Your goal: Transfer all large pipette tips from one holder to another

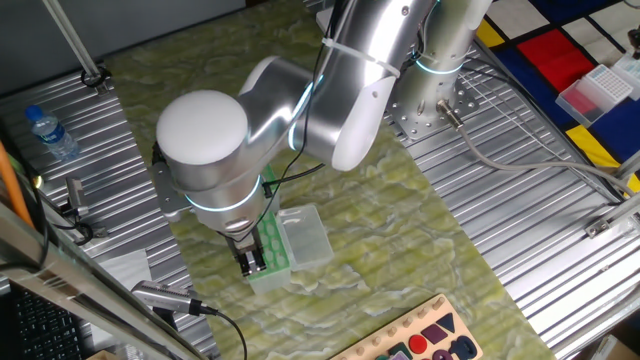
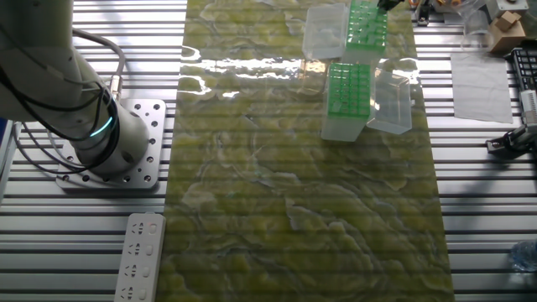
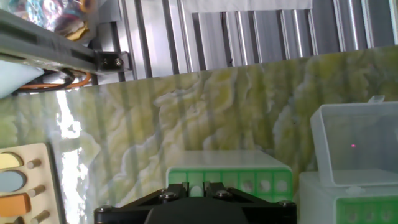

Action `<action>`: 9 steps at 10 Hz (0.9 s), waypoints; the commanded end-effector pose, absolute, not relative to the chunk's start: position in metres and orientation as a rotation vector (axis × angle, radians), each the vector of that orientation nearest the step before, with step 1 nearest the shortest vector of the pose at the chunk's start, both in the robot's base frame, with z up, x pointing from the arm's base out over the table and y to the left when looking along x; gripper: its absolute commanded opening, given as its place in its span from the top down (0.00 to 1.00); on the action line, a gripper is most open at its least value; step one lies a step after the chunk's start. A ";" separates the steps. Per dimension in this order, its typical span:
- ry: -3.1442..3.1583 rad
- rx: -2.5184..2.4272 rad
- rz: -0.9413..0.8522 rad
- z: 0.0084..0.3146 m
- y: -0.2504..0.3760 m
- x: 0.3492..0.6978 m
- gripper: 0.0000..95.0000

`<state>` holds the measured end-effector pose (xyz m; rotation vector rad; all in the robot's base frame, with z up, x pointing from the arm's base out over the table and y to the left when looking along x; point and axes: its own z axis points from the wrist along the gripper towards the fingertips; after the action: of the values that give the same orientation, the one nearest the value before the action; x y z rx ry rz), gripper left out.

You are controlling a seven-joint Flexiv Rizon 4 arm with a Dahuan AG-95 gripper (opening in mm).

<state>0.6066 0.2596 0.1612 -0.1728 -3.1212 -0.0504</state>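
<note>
My gripper (image 3: pixel 197 188) hangs low over a green rack (image 3: pixel 230 177). Its black fingers (image 3: pixel 214 186) stand close together, shut on a small pale rounded piece that looks like a large pipette tip (image 3: pixel 196 191). From the side, the gripper (image 1: pixel 250 262) sits right over this green rack (image 1: pixel 270 245), whose clear lid (image 1: pixel 305 235) lies open beside it. In the other fixed view this rack (image 2: pixel 367 25) is at the top edge. A second green rack (image 2: pixel 346 91) stands nearer, with rows of pale dots and its own clear lid (image 2: pixel 391 101).
A wooden shape board (image 1: pixel 420 340) lies at the mat's near edge and a water bottle (image 1: pixel 50 130) at the left. The arm's base (image 2: pixel 105 138) and a white power strip (image 2: pixel 138 256) stand on the ribbed metal table. A pink-lidded box (image 1: pixel 600 88) is at the far right.
</note>
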 end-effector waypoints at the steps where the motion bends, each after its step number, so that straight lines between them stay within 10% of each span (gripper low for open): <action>1: -3.114 -0.141 -0.047 0.176 0.257 0.606 1.00; 9: -3.051 -0.079 -0.065 0.251 0.250 0.614 1.00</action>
<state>0.6164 0.2510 0.2541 -0.0767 -3.0379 -0.0643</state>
